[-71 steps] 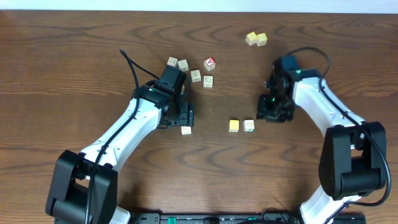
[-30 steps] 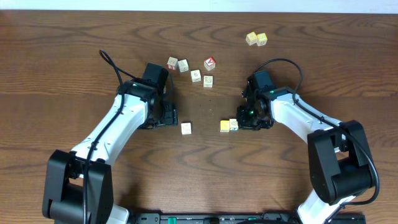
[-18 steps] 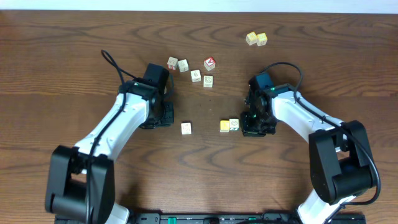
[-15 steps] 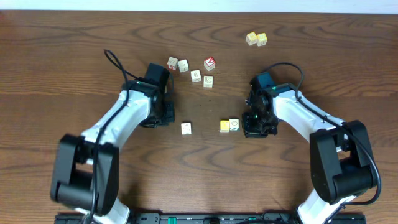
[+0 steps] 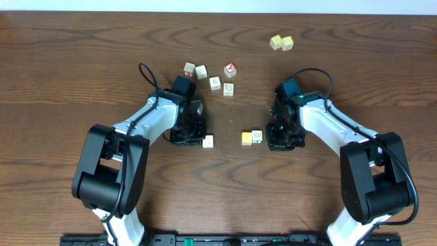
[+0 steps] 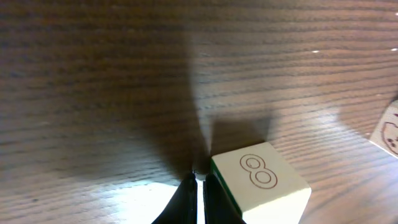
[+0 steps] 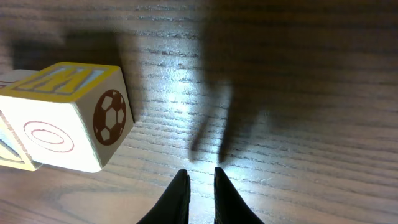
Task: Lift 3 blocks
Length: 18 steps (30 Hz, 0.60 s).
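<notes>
Blocks for lifting: all three rest on the worktop (image 5: 68, 82). The whitish block (image 5: 207, 141) lies left of centre. The yellow block (image 5: 246, 138) and J block (image 5: 257, 136) sit side by side to its right, touching or nearly so, and apart from it.

Left jaws: together, with nothing between them. In the left wrist view the whitish block (image 6: 261, 183), with an 8 on its upper face, sits just beside the outer flank of one finger.

Right jaws: a narrow slit apart, with nothing in the slit. They are low over the worktop just to the right of the J block.

The left arm (image 5: 150, 119) and right arm (image 5: 328, 119) reach in from the near edge. Farther back are a red cube (image 5: 231, 69) with four whitish cubes (image 5: 201, 71) around it, and a pale yellow pair (image 5: 281, 42) off to the right.

Change from earlier views: half a second before, the left jaws stood well to the left of the whitish block. They now lie beside it, and the block sits slightly farther right. The right arm, yellow block and J block keep the places they had then. Against the earliest view, the yellow and J blocks lie farther left, and the right arm has come in with them.
</notes>
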{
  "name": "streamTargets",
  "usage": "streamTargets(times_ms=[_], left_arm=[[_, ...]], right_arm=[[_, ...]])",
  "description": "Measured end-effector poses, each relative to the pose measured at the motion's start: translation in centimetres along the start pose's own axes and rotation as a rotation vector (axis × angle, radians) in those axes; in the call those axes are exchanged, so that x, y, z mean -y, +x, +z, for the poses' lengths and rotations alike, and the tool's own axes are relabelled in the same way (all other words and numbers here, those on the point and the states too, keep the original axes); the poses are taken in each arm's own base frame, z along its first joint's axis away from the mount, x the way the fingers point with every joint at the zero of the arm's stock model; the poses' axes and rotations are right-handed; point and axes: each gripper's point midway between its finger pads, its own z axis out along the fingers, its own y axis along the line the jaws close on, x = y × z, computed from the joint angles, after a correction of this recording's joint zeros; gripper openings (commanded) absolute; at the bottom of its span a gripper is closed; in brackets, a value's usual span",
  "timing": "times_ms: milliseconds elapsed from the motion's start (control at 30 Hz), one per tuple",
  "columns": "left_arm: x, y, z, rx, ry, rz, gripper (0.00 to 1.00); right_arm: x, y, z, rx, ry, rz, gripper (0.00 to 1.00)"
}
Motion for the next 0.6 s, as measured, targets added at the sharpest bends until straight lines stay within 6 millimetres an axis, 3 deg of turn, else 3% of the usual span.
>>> streamTargets(times_ms=[367, 600], left_arm=[[1.0, -0.7, 0.1, 0.03, 0.033, -0.11, 0.07], [2.7, -0.6, 0.7, 0.04, 0.045, -0.122, 0.08]], right_arm=[[-0.1, -0.3, 0.0, 0.013, -0.002, 0.024, 0.11], [-0.4, -0.5, 0.1, 0.024, -0.005, 0.027, 0.11]])
